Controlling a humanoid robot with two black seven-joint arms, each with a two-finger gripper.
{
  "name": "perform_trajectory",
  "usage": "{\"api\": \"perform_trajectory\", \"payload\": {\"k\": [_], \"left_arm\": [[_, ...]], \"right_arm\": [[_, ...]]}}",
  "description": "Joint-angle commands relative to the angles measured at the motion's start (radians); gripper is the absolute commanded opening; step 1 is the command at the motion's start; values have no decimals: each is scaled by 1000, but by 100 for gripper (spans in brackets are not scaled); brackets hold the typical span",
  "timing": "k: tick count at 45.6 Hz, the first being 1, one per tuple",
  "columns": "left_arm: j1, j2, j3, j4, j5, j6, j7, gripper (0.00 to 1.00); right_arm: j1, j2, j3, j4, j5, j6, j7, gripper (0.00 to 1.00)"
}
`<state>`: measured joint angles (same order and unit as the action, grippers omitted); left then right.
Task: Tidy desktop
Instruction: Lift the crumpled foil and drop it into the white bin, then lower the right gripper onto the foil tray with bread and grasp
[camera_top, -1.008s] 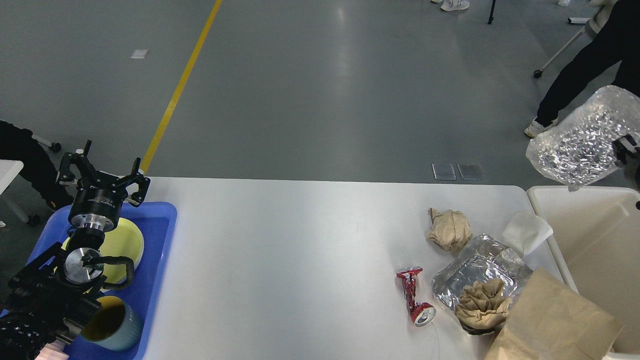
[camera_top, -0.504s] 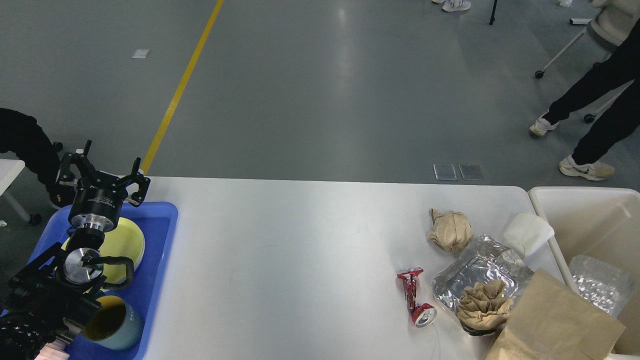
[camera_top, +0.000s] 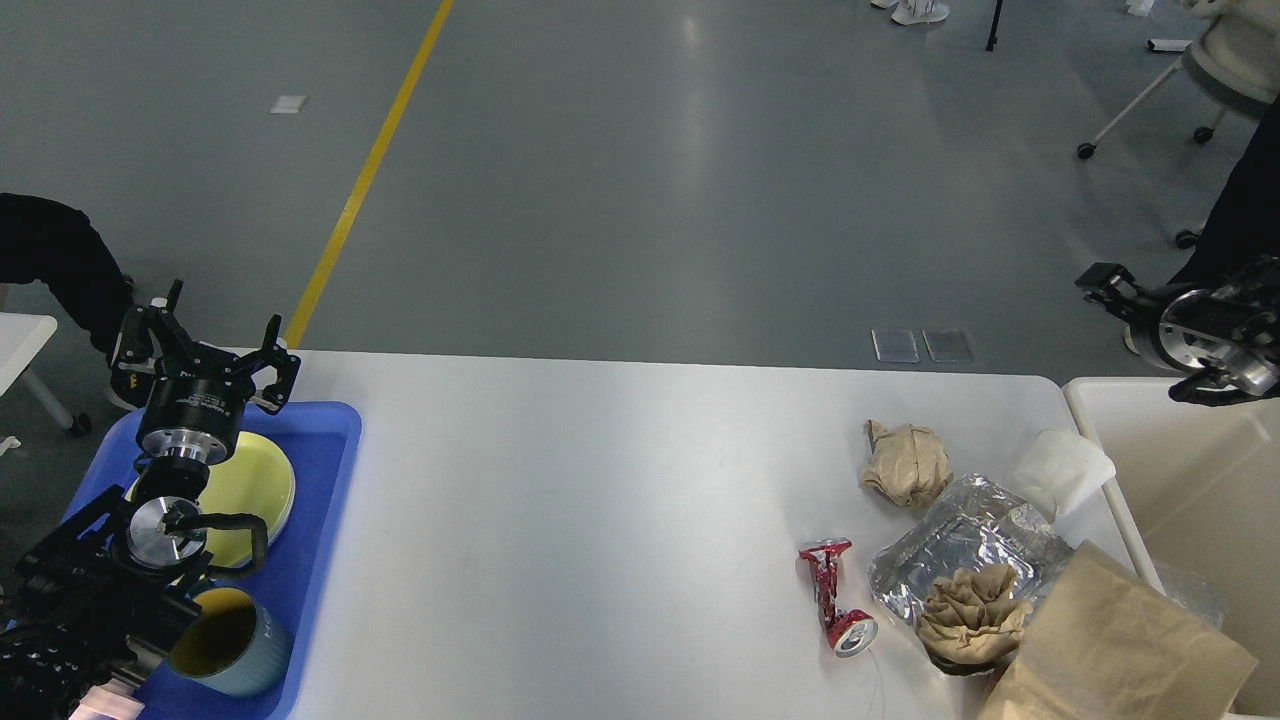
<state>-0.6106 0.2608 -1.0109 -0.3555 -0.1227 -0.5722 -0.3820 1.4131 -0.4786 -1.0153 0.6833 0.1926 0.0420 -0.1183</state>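
Two black arms show in the head view. The left gripper (camera_top: 207, 338) stands above the far end of a blue plastic tray (camera_top: 320, 500), its fingers spread wide with nothing between them. The right gripper (camera_top: 1100, 283) reaches in from the right edge, above the far rim of a cream-white bin (camera_top: 1090, 420); it is seen dark and nearly end-on, so I cannot tell how far its fingers are parted, and nothing visible is in its hold.

One desktop (camera_top: 600, 500), glossy white-grey, fills the lower middle of the view, with the tray at its left end and the bin just beside its right end.

On the tray lie one pale yellow plate (camera_top: 255, 485) and one blue-grey cup (camera_top: 230, 660) with a yellow inside, the cup standing upright at the near end.

At the right part of the desktop lie six pieces of litter:
- one crushed red can (camera_top: 835, 600)
- two crumpled brown paper wads, one (camera_top: 905, 465) farther away and one (camera_top: 968, 615) resting on the foil
- one crumpled foil sheet (camera_top: 965, 550)
- one white scrap (camera_top: 1062, 470) near the bin's edge
- one flat brown paper bag (camera_top: 1120, 650) at the near right corner, overlapping the bin's rim

One clear crinkled plastic piece (camera_top: 1195, 600) lies inside the bin.
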Motion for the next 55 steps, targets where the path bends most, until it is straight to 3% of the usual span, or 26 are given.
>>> {"api": "perform_trajectory", "payload": {"k": [1, 7, 16, 25, 29, 40, 55], "left_arm": [[0, 0, 0, 0, 0, 0, 0, 97], [0, 0, 0, 0, 0, 0, 0, 97], [0, 0, 0, 0, 0, 0, 0, 97], [0, 0, 0, 0, 0, 0, 0, 97], [0, 0, 0, 0, 0, 0, 0, 97], [0, 0, 0, 0, 0, 0, 0, 97], [0, 0, 0, 1, 0, 0, 0, 97]], "right_arm": [[165, 69, -100, 146, -1, 159, 0, 100], [289, 104, -128, 251, 4, 332, 5, 100], [464, 112, -150, 410, 5, 496, 5, 100], [621, 135, -204, 460, 2, 657, 5, 100], [538, 140, -198, 452, -2, 628, 5, 100], [279, 179, -175, 415, -4, 406, 5, 100], [-42, 279, -80, 134, 1, 397, 0, 100]]}}
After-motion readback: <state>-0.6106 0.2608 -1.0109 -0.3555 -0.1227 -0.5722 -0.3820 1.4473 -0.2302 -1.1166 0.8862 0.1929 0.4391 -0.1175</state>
